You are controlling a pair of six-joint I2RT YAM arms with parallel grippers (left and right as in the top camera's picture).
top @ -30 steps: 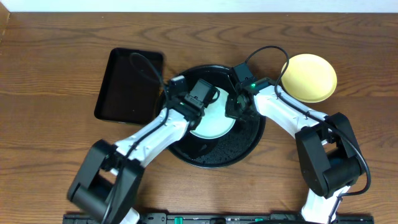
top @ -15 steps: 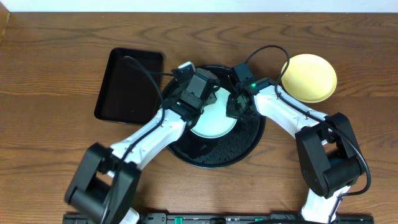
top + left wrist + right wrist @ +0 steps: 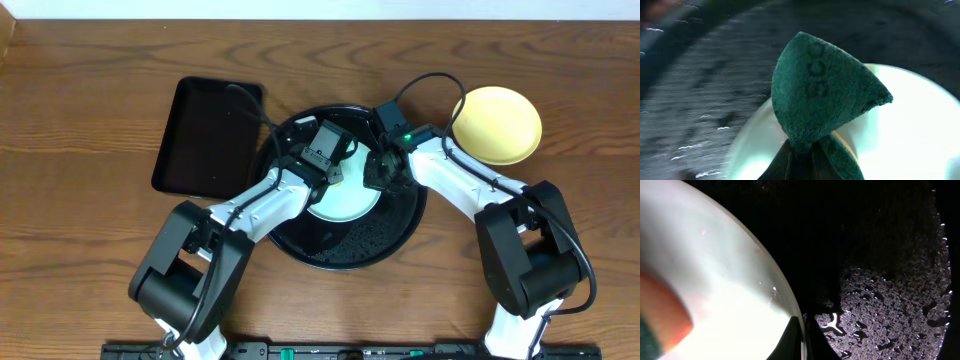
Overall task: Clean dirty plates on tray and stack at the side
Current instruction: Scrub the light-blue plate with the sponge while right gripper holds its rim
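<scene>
While the left gripper [image 3: 338, 168] is clamping a teal sponge [image 3: 820, 100] over a pale mint round plate [image 3: 345, 205], the right gripper [image 3: 377, 175] is pinching its rim inside the round black tray [image 3: 395, 235].

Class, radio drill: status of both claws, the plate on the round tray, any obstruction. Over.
Left claw shut on sponge, pressed on pale plate. Right claw shut on that plate's rim. Yellow plate off tray. No obstruction seen.

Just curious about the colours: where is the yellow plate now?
Overhead view: the yellow plate sits on the wooden table, just right of the round black tray, beside the right arm.
</scene>
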